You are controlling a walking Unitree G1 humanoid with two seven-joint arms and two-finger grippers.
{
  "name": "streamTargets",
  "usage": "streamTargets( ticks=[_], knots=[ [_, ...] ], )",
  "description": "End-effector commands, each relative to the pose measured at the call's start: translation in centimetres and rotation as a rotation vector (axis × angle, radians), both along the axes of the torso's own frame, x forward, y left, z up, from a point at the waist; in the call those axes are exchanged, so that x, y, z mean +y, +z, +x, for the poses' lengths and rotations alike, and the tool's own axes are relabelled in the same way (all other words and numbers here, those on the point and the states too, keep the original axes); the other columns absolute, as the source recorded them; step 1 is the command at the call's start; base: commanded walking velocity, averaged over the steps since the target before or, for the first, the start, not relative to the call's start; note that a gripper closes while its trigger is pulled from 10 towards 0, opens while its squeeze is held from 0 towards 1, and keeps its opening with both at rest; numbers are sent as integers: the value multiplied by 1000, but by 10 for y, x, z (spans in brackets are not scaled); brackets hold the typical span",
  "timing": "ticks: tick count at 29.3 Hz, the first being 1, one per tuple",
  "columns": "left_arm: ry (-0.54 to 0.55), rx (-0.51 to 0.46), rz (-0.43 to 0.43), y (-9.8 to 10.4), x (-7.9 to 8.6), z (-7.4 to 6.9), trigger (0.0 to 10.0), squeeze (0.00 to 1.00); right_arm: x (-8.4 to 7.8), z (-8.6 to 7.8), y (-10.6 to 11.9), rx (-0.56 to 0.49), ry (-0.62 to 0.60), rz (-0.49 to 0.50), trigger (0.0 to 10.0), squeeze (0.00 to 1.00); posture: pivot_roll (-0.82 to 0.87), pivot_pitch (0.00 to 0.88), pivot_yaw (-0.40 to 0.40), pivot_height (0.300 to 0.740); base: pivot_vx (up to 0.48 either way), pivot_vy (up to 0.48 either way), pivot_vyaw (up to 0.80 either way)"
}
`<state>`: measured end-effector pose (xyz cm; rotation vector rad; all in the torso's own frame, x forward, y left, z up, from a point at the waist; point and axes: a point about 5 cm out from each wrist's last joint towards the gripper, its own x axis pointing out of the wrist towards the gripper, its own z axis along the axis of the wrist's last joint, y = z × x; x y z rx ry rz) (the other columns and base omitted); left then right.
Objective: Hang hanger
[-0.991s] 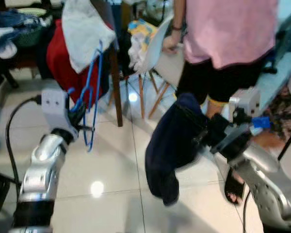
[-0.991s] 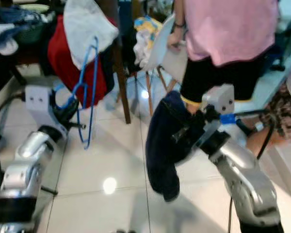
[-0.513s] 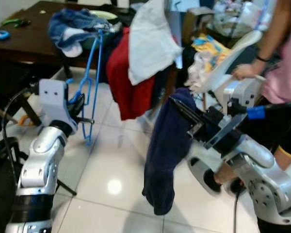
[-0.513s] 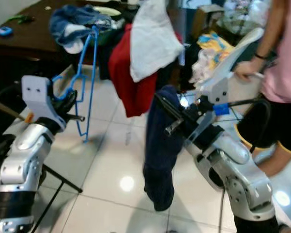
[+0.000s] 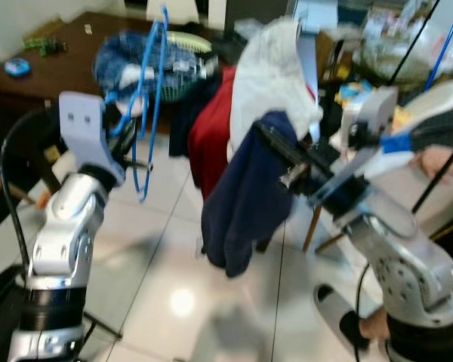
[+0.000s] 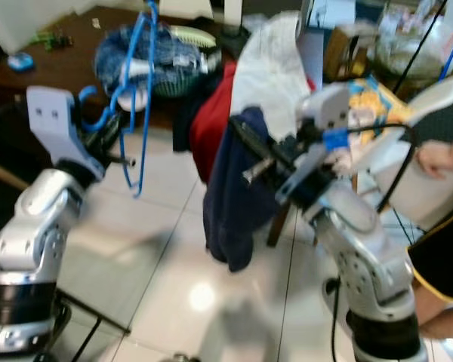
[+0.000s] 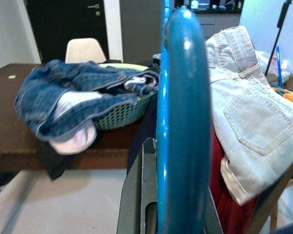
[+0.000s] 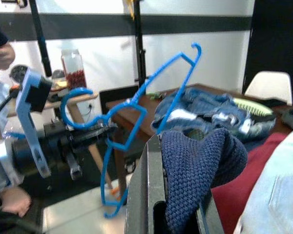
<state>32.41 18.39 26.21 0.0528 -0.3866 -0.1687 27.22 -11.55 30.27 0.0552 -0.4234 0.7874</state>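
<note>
A dark bench point(image 5: 53, 75) carries a green basket point(image 7: 122, 114) of denim; the right claw point(image 6: 245, 154) is clamped on a navy garment point(image 5: 241, 207) hanging over the floor; the left claw point(image 5: 132, 154) grips the blue hanger point(image 5: 147, 90), raised beside the bench.

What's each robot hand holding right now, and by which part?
The left end effector grips the blue hanger near its hook; the right end effector carries the navy garment, draped over its fingers.
</note>
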Motion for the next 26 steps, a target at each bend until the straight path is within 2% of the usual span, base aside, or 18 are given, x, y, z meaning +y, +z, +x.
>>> streamTargets(
  ticks=[1, 9, 12, 15, 16, 18, 20, 21, 22, 24, 26],
  knots=[
    [-19, -1, 3, 0, -6, -2, 10000, 0, -1, 0, 7, -18, 0, 11, 10000, 0, 65, 162, -16, 740, 480, 0, 0],
    [-23, -17, -9, 6, -9, -3, 10000, 0, 3, 5, 27, -64, 15, 23, 10000, 0, 66, 158, -18, 740, 480, 0, -672],
    [-16, -45, -1, 14, -10, -3, 10000, 0, 9, 3, 46, -143, 70, -11, 10000, 0, 66, 158, -20, 740, 480, 0, 0],
    [-10, -59, 5, 18, -11, -3, 10000, 0, 12, 2, 55, -177, 95, -31, 10000, 0, 65, 155, -21, 740, 480, 0, 0],
    [4, -79, 15, 23, -10, -3, 10000, 0, 14, 3, 65, -212, 120, -54, 10000, 0, 67, 152, -25, 740, 480, 0, 0],
    [4, -79, 15, 23, -10, -3, 10000, 0, 14, 3, 65, -212, 120, -54, 10000, 0, 67, 152, -25, 740, 480, 0, 0],
    [46, -122, 40, 33, -6, -5, 10000, 0, 18, 4, 84, -273, 157, -82, 10000, 0, 76, 146, -33, 740, 480, 0, 0],
    [46, -122, 40, 33, -6, -5, 10000, 0, 18, 4, 84, -273, 157, -82, 10000, 0, 76, 146, -33, 740, 480, 0, 0],
    [74, -144, 52, 38, -3, -7, 10000, 0, 21, 6, 94, -308, 166, -91, 10000, 0, 79, 144, -36, 740, 480, 0, 0],
    [74, -144, 52, 38, -3, -7, 10000, 0, 21, 6, 94, -308, 166, -91, 10000, 0, 79, 144, -36, 740, 480, 0, 0],
    [111, -166, 64, 44, 1, -8, 10000, 0, 24, 10, 112, -354, 159, -88, 10000, 0, 86, 142, -38, 740, 480, 0, 0]
  ],
)
